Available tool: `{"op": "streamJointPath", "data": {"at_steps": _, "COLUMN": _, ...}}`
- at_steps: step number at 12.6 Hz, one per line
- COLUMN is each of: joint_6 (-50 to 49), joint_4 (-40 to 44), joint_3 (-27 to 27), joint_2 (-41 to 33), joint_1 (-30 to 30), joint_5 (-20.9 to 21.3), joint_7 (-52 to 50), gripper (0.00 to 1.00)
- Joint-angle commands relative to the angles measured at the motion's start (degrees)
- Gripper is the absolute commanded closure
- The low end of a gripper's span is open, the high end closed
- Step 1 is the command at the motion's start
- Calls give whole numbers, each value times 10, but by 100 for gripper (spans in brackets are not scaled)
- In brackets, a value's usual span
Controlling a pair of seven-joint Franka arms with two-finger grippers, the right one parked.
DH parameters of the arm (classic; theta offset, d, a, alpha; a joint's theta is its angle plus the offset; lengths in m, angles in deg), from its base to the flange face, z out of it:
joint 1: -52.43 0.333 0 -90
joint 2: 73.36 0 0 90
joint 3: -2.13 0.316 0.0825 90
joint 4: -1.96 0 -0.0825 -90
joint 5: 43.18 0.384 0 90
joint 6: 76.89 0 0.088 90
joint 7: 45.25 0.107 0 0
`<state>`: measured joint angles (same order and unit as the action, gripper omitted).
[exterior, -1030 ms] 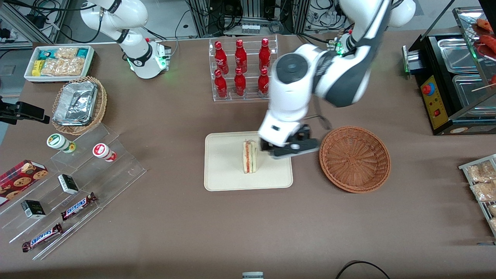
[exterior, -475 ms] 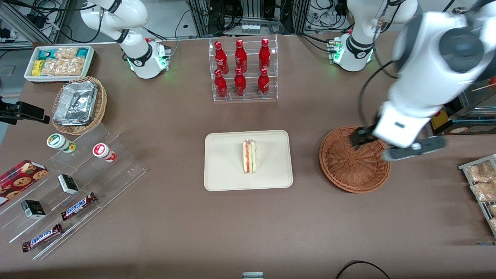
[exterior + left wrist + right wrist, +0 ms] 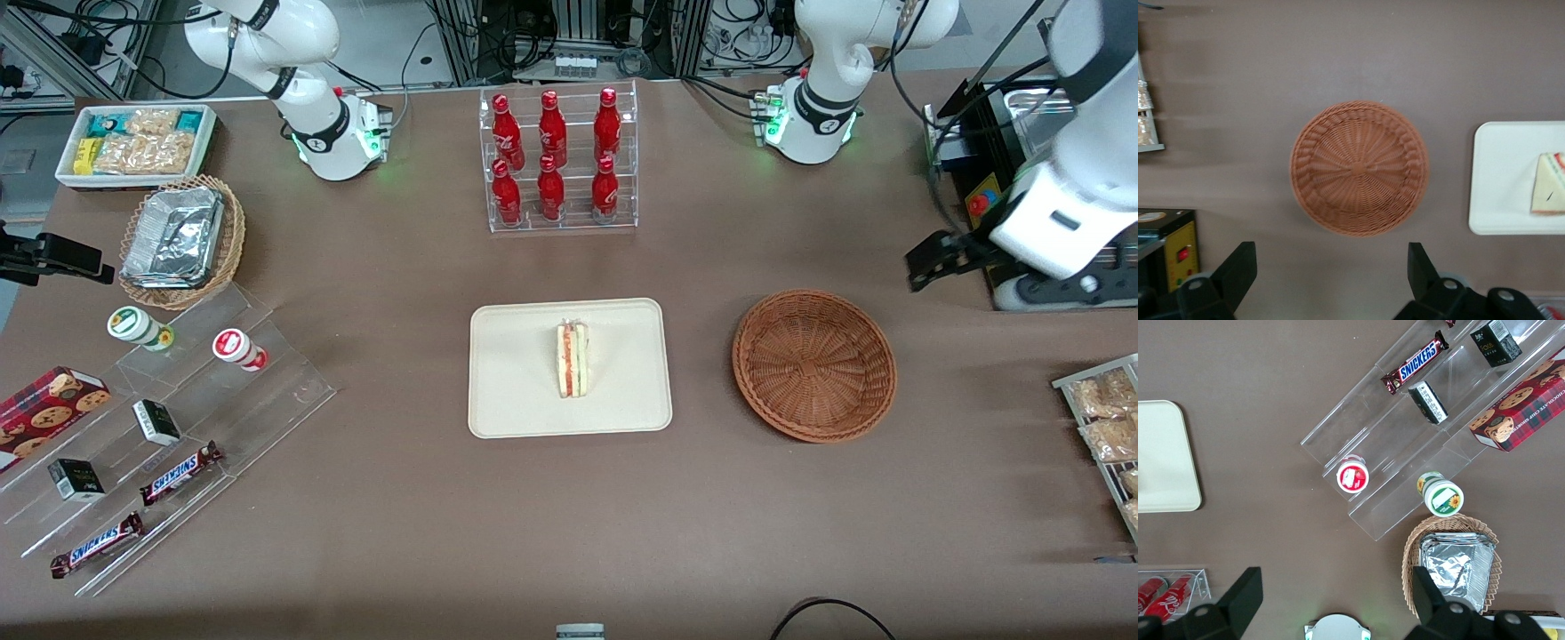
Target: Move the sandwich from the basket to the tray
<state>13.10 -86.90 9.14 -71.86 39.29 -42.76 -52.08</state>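
Raised well above the table (image 3: pixel 400 498), the claw (image 3: pixel 1328 277) hangs with its two dark fingers (image 3: pixel 1238 270) spread wide and nothing between them. From the front it shows as a dark shape (image 3: pixel 942 260) off toward the working arm's end of the table, farther from the front camera than the basket (image 3: pixel 813 364) and well apart from it.

Taking the basket as the landmark: it is a round reddish-brown wicker bowl, and its woven floor (image 3: pixel 1359 168) holds nothing. Beside it, toward the parked arm's end of the table, lies the cream tray (image 3: pixel 516 400), with a strip of bare brown table between the two. On the tray, about at its middle, the sandwich (image 3: pixel 573 359) stands on edge, its red-orange and green layers showing between pale bread. In the left wrist view only the tray's near end (image 3: pixel 1491 200) and a part of the sandwich (image 3: pixel 1546 193) are seen.

A clear rack of red bottles (image 3: pixel 556 156) stands farther from the front camera than the tray.
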Motion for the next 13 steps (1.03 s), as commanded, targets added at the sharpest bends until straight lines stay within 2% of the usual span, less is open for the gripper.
{"op": "streamJointPath", "data": {"at_steps": 1, "joint_6": -16, "joint_4": -17, "joint_3": -6, "joint_2": -26, "joint_1": 19, "joint_5": -2, "joint_7": 44, "gripper": 0}}
{"op": "streamJointPath", "data": {"at_steps": 3, "joint_6": -18, "joint_4": 3, "joint_3": -23, "joint_2": -16, "joint_1": 60, "joint_5": 0, "joint_7": 55, "gripper": 0}}
{"op": "streamJointPath", "data": {"at_steps": 5, "joint_6": -18, "joint_4": 23, "joint_3": -69, "joint_2": -12, "joint_1": 115, "joint_5": 3, "joint_7": 60, "gripper": 0}}
{"op": "streamJointPath", "data": {"at_steps": 7, "joint_6": -20, "joint_4": 26, "joint_3": -76, "joint_2": -6, "joint_1": 124, "joint_5": 8, "joint_7": 60, "gripper": 0}}
{"op": "streamJointPath", "data": {"at_steps": 9, "joint_6": -38, "joint_4": 25, "joint_3": -81, "joint_2": -2, "joint_1": 122, "joint_5": 47, "joint_7": 64, "gripper": 0}}
{"op": "streamJointPath", "data": {"at_steps": 11, "joint_6": -38, "joint_4": 26, "joint_3": -86, "joint_2": -2, "joint_1": 119, "joint_5": 44, "joint_7": 65, "gripper": 0}}
{"op": "streamJointPath", "data": {"at_steps": 13, "joint_6": -38, "joint_4": 27, "joint_3": -83, "joint_2": -3, "joint_1": 121, "joint_5": 14, "joint_7": 66, "gripper": 0}}
